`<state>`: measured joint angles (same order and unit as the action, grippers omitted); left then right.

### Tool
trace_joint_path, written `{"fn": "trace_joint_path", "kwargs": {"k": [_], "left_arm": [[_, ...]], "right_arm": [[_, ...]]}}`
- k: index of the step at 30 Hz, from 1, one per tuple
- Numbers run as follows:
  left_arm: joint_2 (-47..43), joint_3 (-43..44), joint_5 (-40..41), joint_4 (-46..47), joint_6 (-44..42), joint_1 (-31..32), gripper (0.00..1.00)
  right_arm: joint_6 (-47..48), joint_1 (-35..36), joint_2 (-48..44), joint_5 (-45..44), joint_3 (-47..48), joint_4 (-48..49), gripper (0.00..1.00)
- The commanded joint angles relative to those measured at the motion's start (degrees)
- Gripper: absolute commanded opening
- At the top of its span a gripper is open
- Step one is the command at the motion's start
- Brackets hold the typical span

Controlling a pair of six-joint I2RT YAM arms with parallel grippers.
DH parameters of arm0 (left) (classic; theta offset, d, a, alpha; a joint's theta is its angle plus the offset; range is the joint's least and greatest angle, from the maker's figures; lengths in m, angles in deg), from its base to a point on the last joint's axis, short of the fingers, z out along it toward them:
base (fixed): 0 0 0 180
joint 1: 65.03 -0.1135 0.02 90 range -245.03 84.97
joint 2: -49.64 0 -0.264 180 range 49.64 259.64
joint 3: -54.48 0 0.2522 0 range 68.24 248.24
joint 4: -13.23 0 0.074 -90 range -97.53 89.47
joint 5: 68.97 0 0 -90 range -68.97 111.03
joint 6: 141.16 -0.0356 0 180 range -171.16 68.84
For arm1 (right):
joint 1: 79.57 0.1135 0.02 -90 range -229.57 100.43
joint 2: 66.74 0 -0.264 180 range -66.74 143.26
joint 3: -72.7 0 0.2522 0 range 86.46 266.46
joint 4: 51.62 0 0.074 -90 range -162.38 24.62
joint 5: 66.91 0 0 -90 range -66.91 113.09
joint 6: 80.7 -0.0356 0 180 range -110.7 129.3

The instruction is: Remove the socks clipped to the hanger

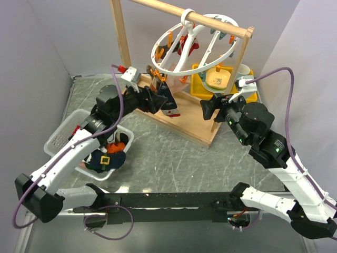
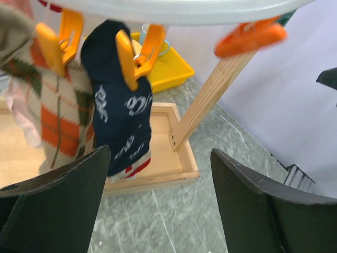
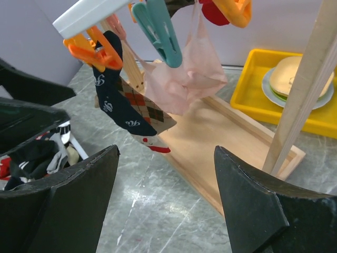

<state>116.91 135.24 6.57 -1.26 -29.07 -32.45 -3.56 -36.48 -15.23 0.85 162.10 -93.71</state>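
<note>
The hanger point(image 2: 184, 8), a white ring, hangs by its hook from the top bar of the wooden rack point(image 1: 184, 126). Under its rim a navy sock point(image 2: 121, 105) with white lettering dangles from an orange clip point(image 2: 138, 50). Just beside it an argyle sock point(image 2: 55, 116) hangs from another orange clip. A thin pink sock point(image 3: 184, 79) hangs near a teal clip point(image 3: 158, 31) farther round the ring. The left gripper point(image 2: 159, 155) sits just below the hanger's left side, its jaws spread wide, with the navy sock hanging ahead of the gap and not pinched. The right gripper point(image 3: 166, 153) is below the hanger's right side, its jaws likewise spread and holding nothing. Well to the left of the hanger and lower down, a white basket point(image 1: 59, 138) holds loose socks point(image 1: 108, 158). Beyond the hanger's right side a yellow tray point(image 1: 196, 87) sits on the table point(image 1: 174, 163).
</note>
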Motion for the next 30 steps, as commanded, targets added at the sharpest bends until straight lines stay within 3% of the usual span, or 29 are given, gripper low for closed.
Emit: {"fn": "trace_joint_path", "kwargs": {"k": [1,8,13,16,17,19,20,30], "left_arm": [[2.95,4.53,4.16,3.99,-3.89,2.40,0.79],[7.70,6.65,14.28,3.54,-8.81,5.92,0.86],[10.69,7.44,16.83,4.33,-9.96,6.62,0.81],[12.36,7.53,17.53,4.78,-10.22,6.88,0.65],[12.71,7.62,17.53,4.69,-10.22,6.97,0.44],[12.81,7.97,17.10,3.81,-10.48,7.15,0.23],[12.46,8.06,17.01,3.37,-10.57,7.32,0.04],[8.94,10.86,9.72,-5.06,-16.28,7.85,0.01]], "right_arm": [[-1.02,-0.38,-0.88,1.14,0.13,1.62,0.81],[-1.64,-0.55,-2.37,1.59,-0.31,1.53,0.81],[-1.73,-0.81,-3.08,1.50,-0.66,1.27,0.81],[-1.90,-0.82,-3.34,1.76,-0.67,1.00,0.81],[-2.08,-0.73,-3.43,1.93,-0.67,0.92,0.81],[-2.25,-0.90,-3.60,2.11,-0.67,0.65,0.81],[-2.34,-0.82,-3.78,2.20,-0.84,0.56,0.81],[-1.99,-0.90,-2.64,5.97,-0.49,1.79,0.81]]}}
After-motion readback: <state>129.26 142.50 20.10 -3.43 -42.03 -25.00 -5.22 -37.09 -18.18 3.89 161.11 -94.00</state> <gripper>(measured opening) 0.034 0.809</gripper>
